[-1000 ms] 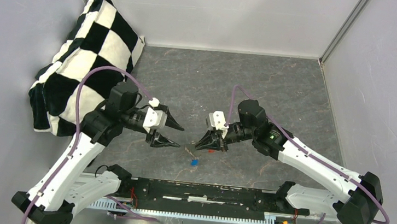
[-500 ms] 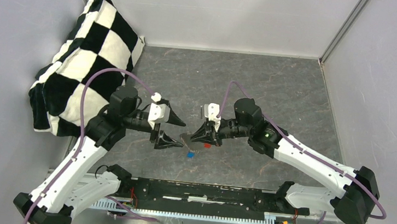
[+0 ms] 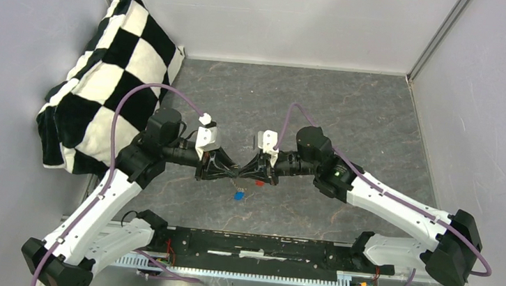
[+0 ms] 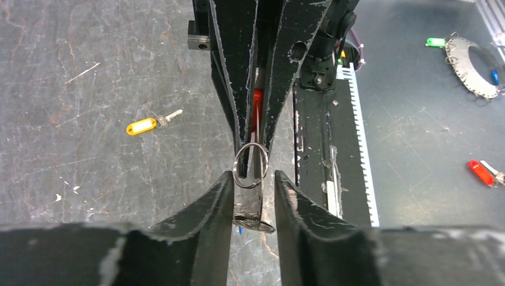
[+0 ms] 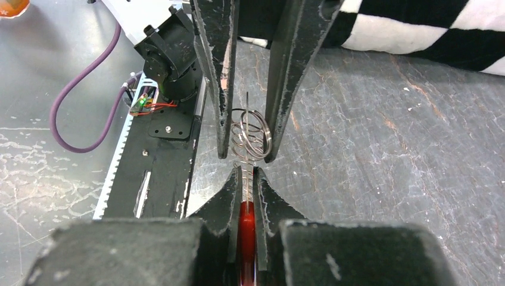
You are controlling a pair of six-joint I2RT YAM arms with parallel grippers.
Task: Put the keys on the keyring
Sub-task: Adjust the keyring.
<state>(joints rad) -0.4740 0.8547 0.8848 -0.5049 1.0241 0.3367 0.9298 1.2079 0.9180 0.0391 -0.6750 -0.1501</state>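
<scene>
Right pincer (image 5: pixel 244 173) clamped on keyring (image 5: pixel 246 235), left pincer (image 4: pixel 253 179) unclear, over grey mottled table (image 3: pixel 351 110).

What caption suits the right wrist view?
Right gripper clamps the keyring, its wire loops flanked by the left gripper.

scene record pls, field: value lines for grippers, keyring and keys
right gripper: shut on keyring, its wire loop sticking out
left gripper: jaws either side of that loop, grip unclear
yellow key: flat on table, apart from both grippers
blue key: just under the meeting grippers, attachment unclear
</scene>
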